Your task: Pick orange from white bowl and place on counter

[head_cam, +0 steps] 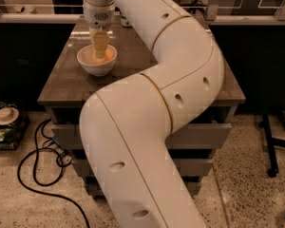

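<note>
In the upper left of the frame, our gripper [100,49] points straight down into the white bowl [83,63], which sits on the counter [62,84]. The orange [92,56] lies in the bowl directly beneath the gripper, showing only as a glow around it. The gripper stands partly open, but we cannot tell whether it grips the fruit. We judge the coming move to be vertical.

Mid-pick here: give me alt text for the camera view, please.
The gripper reaches straight down into the white bowl, at the orange inside it. The bowl stands on the left side of the counter, and the robot's bulky white arm fills the foreground.
</note>
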